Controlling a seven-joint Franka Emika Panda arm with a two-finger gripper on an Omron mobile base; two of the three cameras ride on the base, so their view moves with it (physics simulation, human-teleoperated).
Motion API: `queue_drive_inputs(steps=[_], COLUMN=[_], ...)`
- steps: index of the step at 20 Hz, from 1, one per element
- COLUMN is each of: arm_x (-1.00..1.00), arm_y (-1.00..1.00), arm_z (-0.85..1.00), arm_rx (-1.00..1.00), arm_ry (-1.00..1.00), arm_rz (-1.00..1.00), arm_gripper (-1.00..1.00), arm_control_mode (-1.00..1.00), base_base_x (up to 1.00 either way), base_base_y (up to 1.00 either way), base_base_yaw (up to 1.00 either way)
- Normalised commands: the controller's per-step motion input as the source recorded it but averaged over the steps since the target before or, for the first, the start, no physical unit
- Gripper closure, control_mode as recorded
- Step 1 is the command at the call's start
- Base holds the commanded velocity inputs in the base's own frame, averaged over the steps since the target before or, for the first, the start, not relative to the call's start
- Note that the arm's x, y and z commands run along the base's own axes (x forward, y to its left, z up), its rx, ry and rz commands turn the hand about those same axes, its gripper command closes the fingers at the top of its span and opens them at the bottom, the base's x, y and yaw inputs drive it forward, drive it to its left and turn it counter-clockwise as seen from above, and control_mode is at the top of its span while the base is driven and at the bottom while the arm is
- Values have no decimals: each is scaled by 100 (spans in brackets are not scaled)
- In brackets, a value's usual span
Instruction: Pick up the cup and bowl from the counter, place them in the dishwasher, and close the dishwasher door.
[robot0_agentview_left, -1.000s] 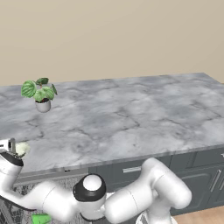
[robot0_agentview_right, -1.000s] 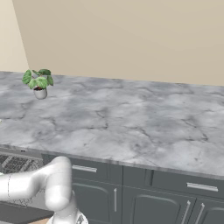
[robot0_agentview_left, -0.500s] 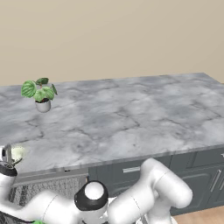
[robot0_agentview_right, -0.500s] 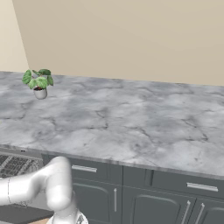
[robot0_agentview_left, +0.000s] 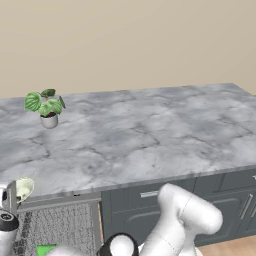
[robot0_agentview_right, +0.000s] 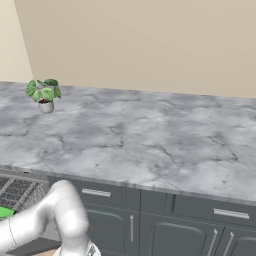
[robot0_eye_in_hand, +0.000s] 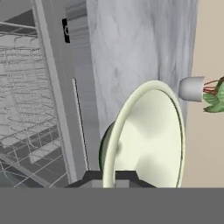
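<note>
We see our white arm reach low toward 9 o'clock, its jaws (robot0_agentview_left: 15, 192) clamped on the rim of the shallow cream-green round bowl (robot0_eye_in_hand: 148, 135), held on edge above the grey wire-mesh dishwasher rack (robot0_agentview_left: 57, 225), beside the marble table (robot0_agentview_left: 140, 135).

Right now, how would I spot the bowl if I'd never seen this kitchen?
Find the marble counter and go to its front left edge, above the open dishwasher rack. The bowl hangs there in the tool, tipped on edge. It is pale cream and shallow, unlike the green cup lower down.
</note>
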Motion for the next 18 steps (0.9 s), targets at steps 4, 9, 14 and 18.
queue_drive_inputs(steps=[4,9,14,18], arm_x=[-47,-49,-71,-49], arm_y=[-82,-67,-37,-42], arm_z=[-15,-20,-31,-51], arm_rx=[15,18,19,21], arm_ry=[-5,-5,-4,0], arm_rz=[-8,-5,-2,-2], arm_gripper=[100,100,100,100], arm_control_mode=[-100,-100,-100,-100], base_base_x=[0,0,0,0], base_base_y=[0,0,0,0], base_base_yaw=[0,0,0,0])
